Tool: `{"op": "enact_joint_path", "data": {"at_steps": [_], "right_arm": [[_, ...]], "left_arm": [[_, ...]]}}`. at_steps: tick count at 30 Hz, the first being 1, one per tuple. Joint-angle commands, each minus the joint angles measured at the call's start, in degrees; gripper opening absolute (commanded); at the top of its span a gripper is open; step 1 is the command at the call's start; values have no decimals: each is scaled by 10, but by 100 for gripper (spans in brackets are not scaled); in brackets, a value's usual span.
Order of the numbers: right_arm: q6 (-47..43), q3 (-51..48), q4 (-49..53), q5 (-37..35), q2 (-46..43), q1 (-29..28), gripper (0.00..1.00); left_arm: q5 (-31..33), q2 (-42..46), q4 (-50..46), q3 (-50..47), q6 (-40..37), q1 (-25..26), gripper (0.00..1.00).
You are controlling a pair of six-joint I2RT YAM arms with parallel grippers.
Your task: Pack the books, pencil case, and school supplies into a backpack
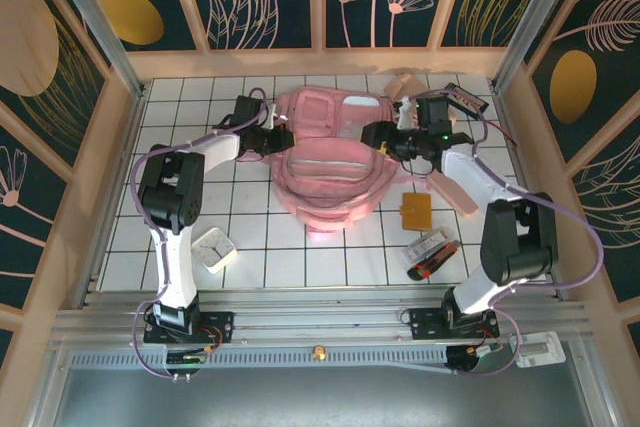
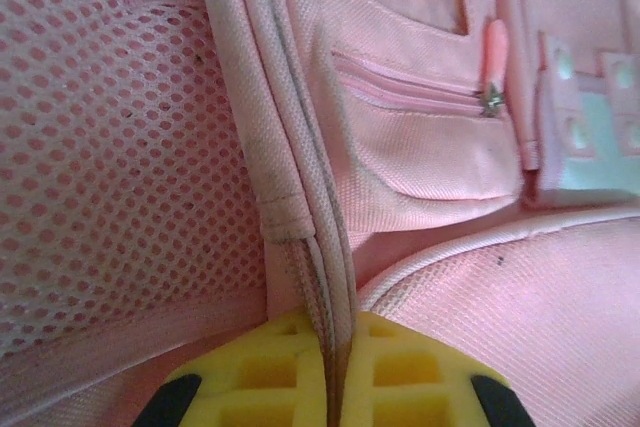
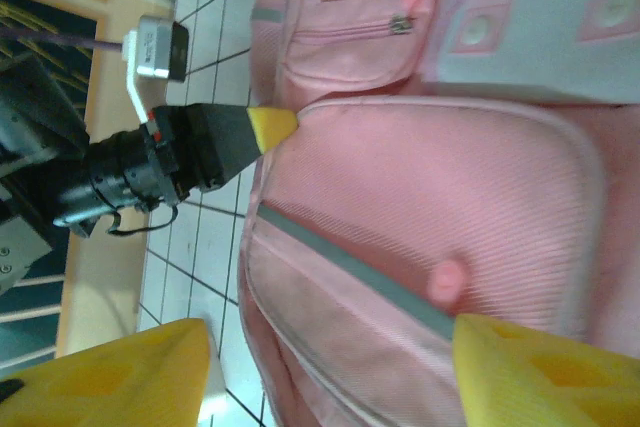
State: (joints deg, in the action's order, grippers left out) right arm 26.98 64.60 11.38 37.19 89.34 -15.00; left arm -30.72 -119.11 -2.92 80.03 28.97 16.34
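Both arms reach forward from their bases, elbows bent and forearms angled inward so the wrists face each other. The left arm's black elbow joint sits out to the left, the right arm's out to the right. The left gripper (image 1: 281, 137) has its yellow fingers (image 2: 250, 387) pinched together on a seam of the backpack (image 1: 320, 182). The right gripper (image 1: 376, 134) hovers with its fingers (image 3: 530, 372) spread wide apart, nothing gripped between them

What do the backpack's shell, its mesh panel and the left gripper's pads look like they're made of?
The backpack shell: woven synthetic-looking fabric, matte pink, judging by fine ribbed weave and stitched seams. The mesh panel: soft open-hole netting. The left gripper pads: probably moulded yellow plastic or rubber, matte, with a waffle grid; which is unclear.
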Motion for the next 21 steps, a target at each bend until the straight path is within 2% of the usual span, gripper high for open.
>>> {"op": "enact_joint_path", "data": {"at_steps": [1,6,9,14,21], "right_arm": [[74,-36,-15,-56,-66,-48,68],[201,-143,-111,-81,-130,-109,70],[265,-206,-152,-120,-165,-145,75],[371,-304,-278,-136,-175,-181,76],[465,-352,-368,-184,-162,-227,76]], "left_arm": [[-73,90,102,-37,148,1,0],[-85,164,276,-133,328,1,0],[-75,197,352,-188,400,2,0],[-56,243,364,-225,412,13,0],[-36,289,390,-272,437,29,0]]}}
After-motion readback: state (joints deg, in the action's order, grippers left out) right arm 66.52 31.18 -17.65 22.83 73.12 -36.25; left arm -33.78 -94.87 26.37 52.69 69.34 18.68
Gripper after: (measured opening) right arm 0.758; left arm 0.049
